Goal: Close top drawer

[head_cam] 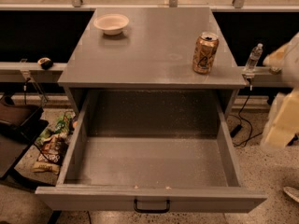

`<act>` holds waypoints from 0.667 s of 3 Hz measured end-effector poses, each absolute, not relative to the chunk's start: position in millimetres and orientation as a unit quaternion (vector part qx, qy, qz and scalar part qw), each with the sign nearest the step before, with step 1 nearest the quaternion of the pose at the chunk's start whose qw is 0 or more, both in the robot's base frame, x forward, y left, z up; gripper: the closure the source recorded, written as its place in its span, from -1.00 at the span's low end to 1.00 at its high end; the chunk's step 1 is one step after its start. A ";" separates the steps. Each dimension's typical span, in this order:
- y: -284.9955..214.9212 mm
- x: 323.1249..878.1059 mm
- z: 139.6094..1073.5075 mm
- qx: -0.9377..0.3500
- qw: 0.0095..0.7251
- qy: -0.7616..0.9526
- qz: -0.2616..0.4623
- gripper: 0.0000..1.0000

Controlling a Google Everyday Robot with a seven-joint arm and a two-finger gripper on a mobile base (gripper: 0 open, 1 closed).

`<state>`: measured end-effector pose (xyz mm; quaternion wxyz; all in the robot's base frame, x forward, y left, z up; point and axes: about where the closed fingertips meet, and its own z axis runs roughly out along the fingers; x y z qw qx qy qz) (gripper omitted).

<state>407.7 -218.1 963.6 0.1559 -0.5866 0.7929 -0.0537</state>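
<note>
The top drawer (152,160) of the grey metal cabinet is pulled far out toward me. Its deep speckled grey interior is bare apart from a few small crumbs near the front. Its grey front panel (84,200) runs along the bottom of the view, with the black bar handle (152,206) at its centre. My gripper (281,122) shows as pale cream parts at the far right edge. It hangs to the right of the drawer's right side wall, apart from it and well away from the handle.
On the cabinet top (149,50) stand a white bowl (111,24) at the back left and a gold drink can (205,52) at the right. A small water bottle (252,59) stands on the ledge to the right. Snack bags (50,148) lie on the floor to the left, beside a dark chair (16,125).
</note>
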 end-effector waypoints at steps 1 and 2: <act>-218.7 347.2 929.4 -0.553 0.157 0.814 -0.082 -1.00; -216.6 318.6 888.9 -0.538 0.160 0.822 -0.101 -1.00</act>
